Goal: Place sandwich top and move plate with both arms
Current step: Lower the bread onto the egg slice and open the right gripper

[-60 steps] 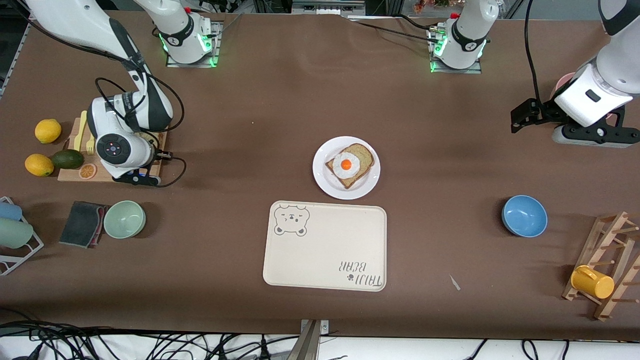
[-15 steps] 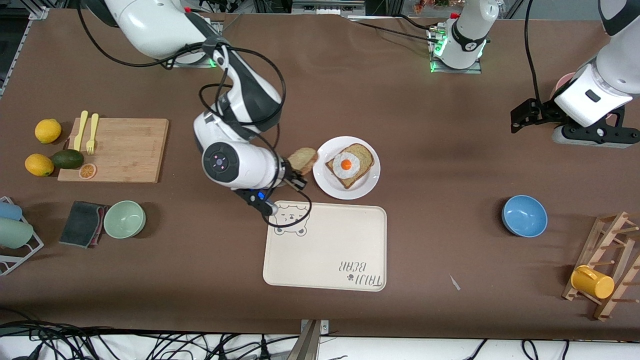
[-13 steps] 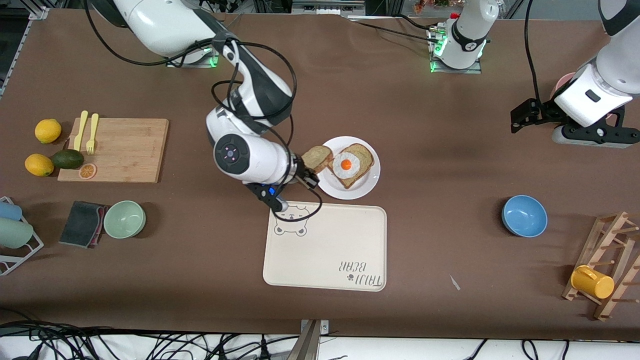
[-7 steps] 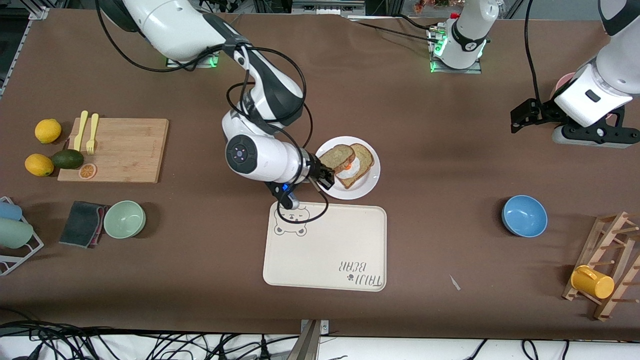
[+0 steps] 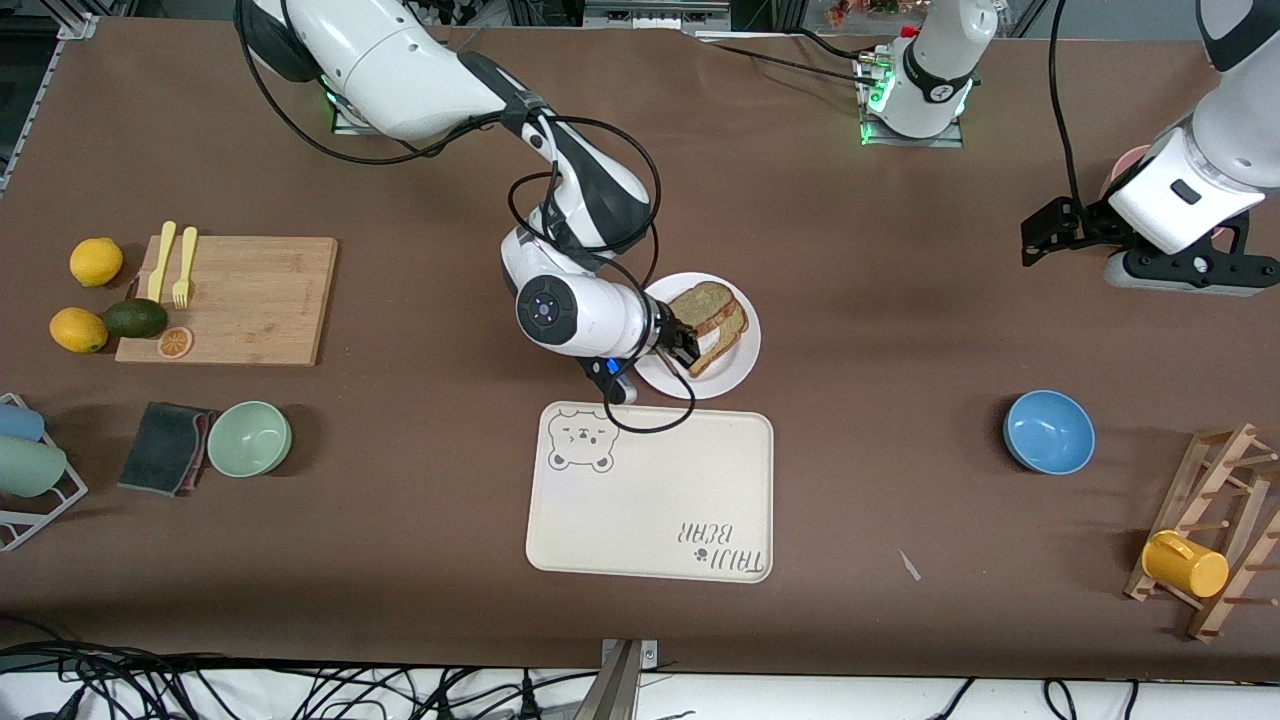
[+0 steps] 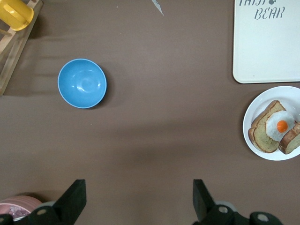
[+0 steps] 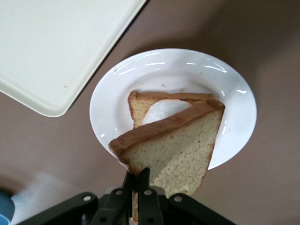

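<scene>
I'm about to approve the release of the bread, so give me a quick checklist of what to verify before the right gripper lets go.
1. Right gripper shut on the plain light-brown top bread slice: ok.
2. Top slice over the round white plate: ok.
3. Top slice lined up with the egg-topped bread slice beneath: not ok; it hangs tilted and offset, egg white partly uncovered.
4. Top slice resting on the egg: cannot tell.
5. Beige rectangular bear tray bare, nearer the front camera than the plate: ok.
6. Left gripper open, waiting at the left arm's end of the table: ok.
</scene>
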You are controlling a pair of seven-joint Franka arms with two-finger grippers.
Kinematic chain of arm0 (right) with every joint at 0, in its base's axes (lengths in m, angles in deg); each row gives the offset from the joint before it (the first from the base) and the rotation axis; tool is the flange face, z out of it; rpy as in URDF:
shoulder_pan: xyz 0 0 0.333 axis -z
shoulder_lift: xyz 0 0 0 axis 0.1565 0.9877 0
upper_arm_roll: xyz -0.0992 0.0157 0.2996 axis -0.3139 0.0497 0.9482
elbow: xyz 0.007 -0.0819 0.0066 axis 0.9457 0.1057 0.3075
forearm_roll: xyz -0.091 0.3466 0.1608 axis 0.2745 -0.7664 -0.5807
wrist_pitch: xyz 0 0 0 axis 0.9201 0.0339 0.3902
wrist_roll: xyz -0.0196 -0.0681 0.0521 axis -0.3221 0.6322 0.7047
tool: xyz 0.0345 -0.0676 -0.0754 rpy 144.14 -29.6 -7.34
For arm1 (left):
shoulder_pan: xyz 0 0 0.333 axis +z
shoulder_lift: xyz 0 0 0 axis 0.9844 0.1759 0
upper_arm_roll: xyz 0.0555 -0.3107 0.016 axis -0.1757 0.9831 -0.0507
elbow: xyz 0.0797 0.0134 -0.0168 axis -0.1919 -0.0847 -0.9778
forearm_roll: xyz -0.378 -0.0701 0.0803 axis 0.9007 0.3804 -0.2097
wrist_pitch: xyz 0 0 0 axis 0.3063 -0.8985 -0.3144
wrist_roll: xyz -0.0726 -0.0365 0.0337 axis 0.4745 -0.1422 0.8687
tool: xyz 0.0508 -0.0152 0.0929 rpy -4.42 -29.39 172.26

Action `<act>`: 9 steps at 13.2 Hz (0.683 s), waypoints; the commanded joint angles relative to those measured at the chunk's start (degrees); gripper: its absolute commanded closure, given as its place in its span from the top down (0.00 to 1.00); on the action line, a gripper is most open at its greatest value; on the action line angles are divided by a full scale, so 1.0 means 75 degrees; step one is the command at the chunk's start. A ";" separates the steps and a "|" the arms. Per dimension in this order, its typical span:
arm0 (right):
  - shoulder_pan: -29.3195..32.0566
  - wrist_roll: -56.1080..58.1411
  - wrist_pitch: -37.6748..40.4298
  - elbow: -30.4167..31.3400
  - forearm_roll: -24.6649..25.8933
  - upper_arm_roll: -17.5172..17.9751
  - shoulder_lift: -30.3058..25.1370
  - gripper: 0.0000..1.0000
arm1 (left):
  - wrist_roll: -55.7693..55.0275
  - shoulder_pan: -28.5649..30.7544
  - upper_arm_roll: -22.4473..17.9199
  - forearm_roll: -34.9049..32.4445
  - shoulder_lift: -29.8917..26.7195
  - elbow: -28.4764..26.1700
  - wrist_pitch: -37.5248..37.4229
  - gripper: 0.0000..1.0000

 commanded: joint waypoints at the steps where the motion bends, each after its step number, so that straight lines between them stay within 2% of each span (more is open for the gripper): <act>1: -0.0048 -0.0015 -0.0181 -0.0274 -0.0175 0.0066 0.0272 0.00 | -0.0030 -0.0022 0.0009 0.0087 0.0079 0.0215 -0.0148 1.00; 3: -0.0060 -0.0003 -0.0216 -0.0274 -0.0163 0.0066 0.0342 0.00 | -0.0030 -0.0068 0.0125 0.0122 0.0079 0.0239 -0.0147 1.00; 6: -0.0060 0.0102 -0.0205 -0.0251 -0.0105 0.0055 0.0424 0.48 | -0.0030 -0.0069 0.0161 0.0122 0.0090 0.0227 -0.0147 1.00; 7: -0.0037 0.0126 -0.0216 -0.0251 -0.0116 0.0054 0.0424 0.58 | -0.0030 -0.0069 0.0161 0.0110 0.0079 0.0227 -0.0147 1.00; 9: -0.0048 0.0114 -0.0275 -0.0262 -0.0116 0.0054 0.0424 0.95 | -0.0030 -0.0069 0.0161 0.0110 0.0079 0.0227 -0.0147 1.00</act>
